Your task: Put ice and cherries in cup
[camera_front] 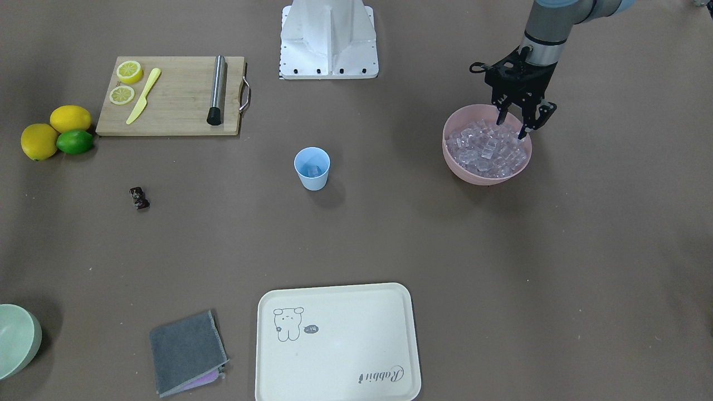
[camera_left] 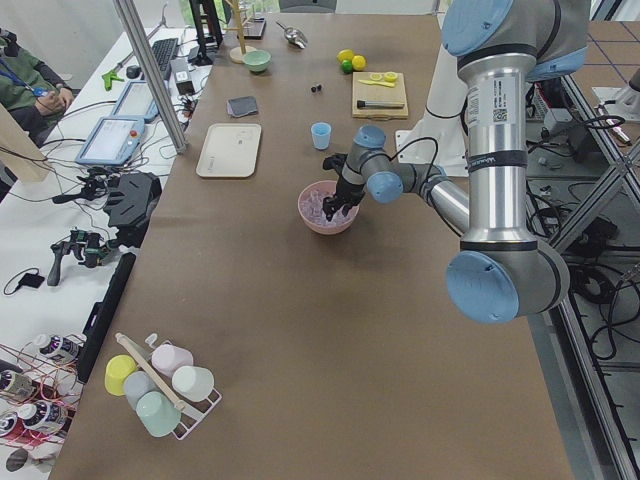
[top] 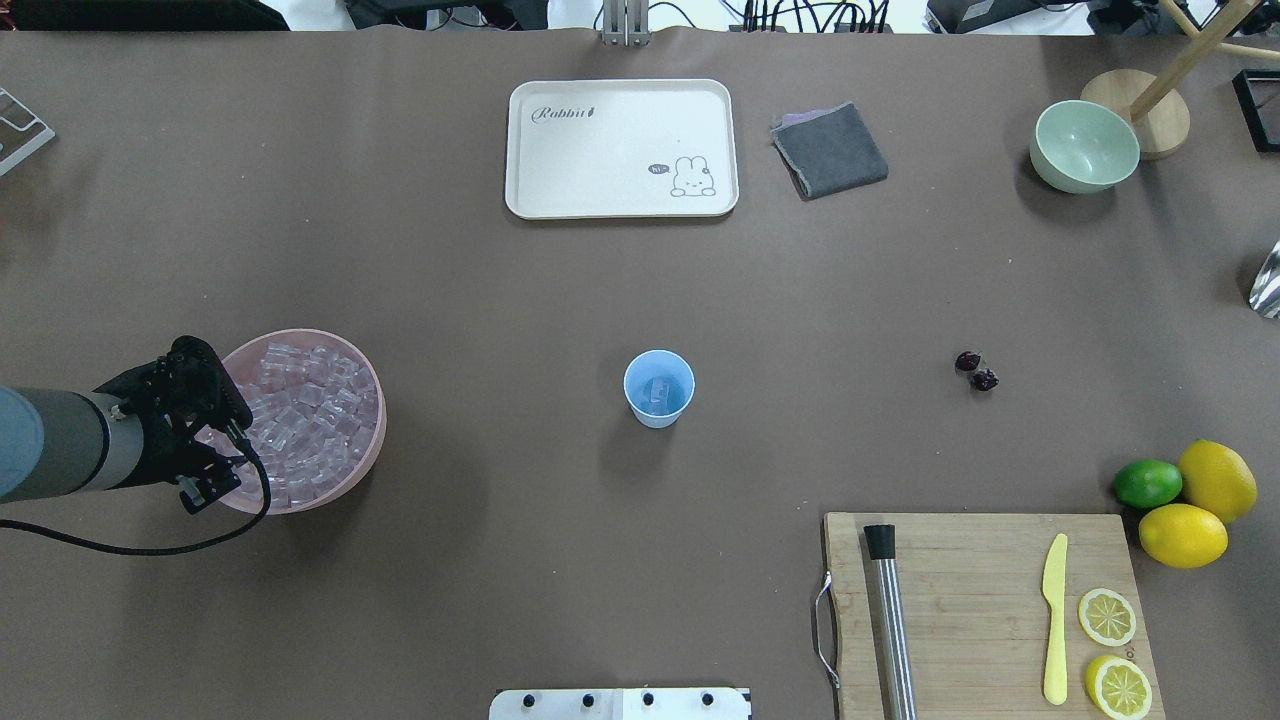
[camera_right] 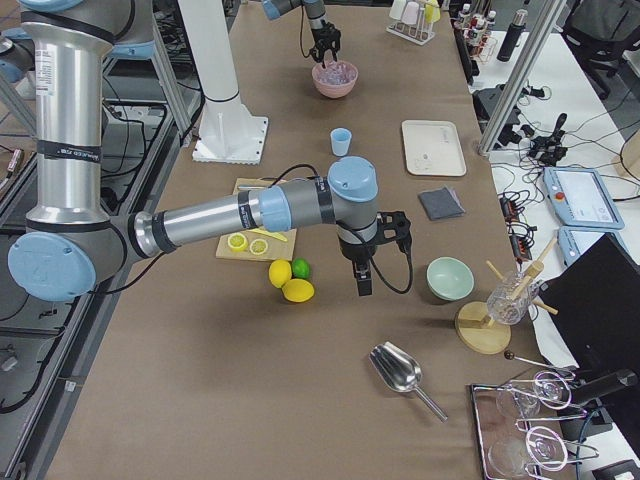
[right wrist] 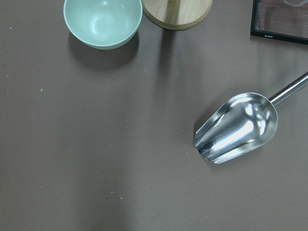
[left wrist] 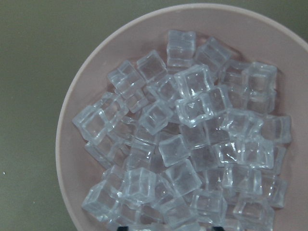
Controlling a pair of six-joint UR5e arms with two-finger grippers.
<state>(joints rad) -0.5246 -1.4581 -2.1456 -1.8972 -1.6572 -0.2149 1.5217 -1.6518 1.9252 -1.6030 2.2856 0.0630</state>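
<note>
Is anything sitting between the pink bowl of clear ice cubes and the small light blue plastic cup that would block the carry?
Nothing visible. The left gripper hangs open over the clear ice cubes in the pink bowl, and only bare brown table lies between that bowl and the light blue plastic cup.

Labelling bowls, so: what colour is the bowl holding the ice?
Pink; the bowl shows best in the left wrist view.

The ice (left wrist: pixel 187 139), clear glassy cubes, lies heaped in a pink bowl (left wrist: pixel 103 60). The cup (camera_front: pixel 312 169), light blue and tapered, stands upright mid-counter (camera_front: pixel 445 239), well apart from the bowl, with a clear cube showing inside. The cherries (camera_front: pixel 139 197), two dark glossy lumps, lie touching each other on the counter, well apart from the cup.
</note>
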